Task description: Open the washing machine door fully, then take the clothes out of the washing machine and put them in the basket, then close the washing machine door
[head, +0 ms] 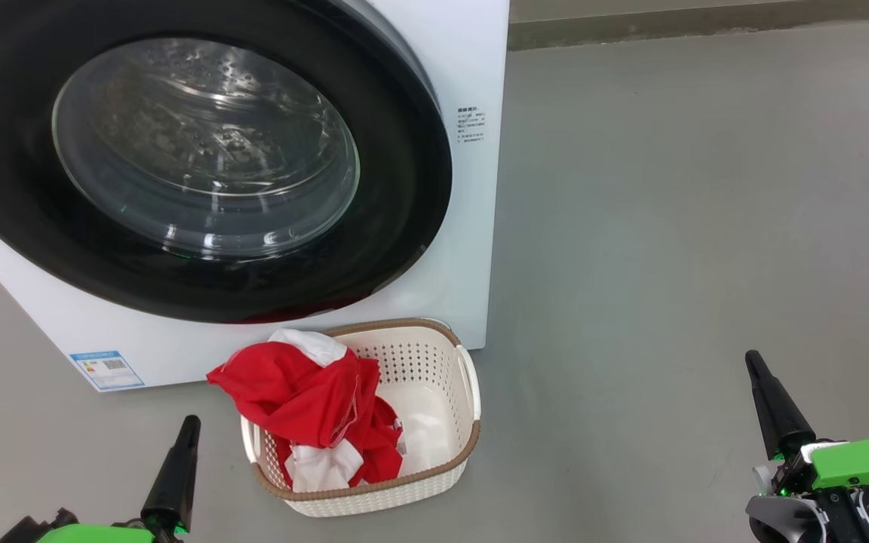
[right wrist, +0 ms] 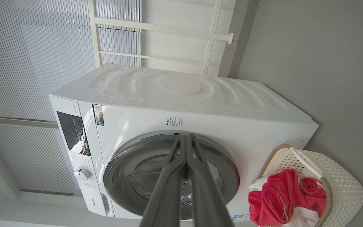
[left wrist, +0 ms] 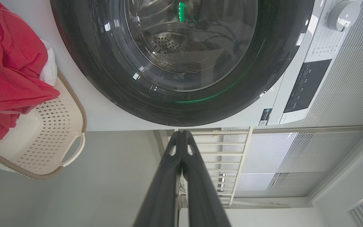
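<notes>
1 heap of red and white clothes (head: pixel 306 400) lies in the basket (head: pixel 419 362), piled toward its left side, with a red fold hanging out over the left rim. Its right half shows bare cream bottom. The basket stands on the grey floor (head: pixel 668 226), just in front of the lower right corner of the washing machine (head: pixel 472 226). The washing machine door (head: pixel 208 143) is shut flat against the white front, and the steel drum shows through its glass. 1 blue label sticker (head: pixel 106 369) sits low on the front, left of the basket.

The left gripper (head: pixel 189 426) hangs above the floor just left of the basket, its 2 fingers pressed together on nothing. The right gripper (head: pixel 753 362) is well apart to the right, fingers likewise pressed together and empty.
</notes>
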### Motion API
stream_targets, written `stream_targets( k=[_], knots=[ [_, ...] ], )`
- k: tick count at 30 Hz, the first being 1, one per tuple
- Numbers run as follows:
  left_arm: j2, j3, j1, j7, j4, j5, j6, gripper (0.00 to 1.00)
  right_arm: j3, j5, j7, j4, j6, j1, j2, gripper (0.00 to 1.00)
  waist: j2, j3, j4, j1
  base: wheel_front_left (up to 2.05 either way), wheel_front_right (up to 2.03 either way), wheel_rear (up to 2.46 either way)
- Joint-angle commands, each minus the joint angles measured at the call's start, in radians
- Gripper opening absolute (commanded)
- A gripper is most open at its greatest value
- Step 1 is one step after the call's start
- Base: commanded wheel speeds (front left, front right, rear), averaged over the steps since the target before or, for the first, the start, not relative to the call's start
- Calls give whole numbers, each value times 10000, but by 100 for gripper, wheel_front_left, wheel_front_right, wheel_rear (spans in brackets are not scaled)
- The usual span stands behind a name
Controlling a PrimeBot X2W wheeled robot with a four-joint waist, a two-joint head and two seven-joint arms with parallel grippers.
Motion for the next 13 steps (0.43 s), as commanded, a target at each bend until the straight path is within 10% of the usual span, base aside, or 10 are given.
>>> stream_targets(
  k=[1, 13],
  knots=[
    [75, 355, -416, 32, -203, 76, -69, 0, 154, -56, 37, -248, 6, -427, -80, 0, -1, 0, 0, 0, 0, 0, 0],
    [68, 366, -417, 41, -203, 86, -69, 0, 145, -64, 44, -248, 6, -428, -73, 0, -1, 0, 0, 0, 0, 0, 0]
  ],
)
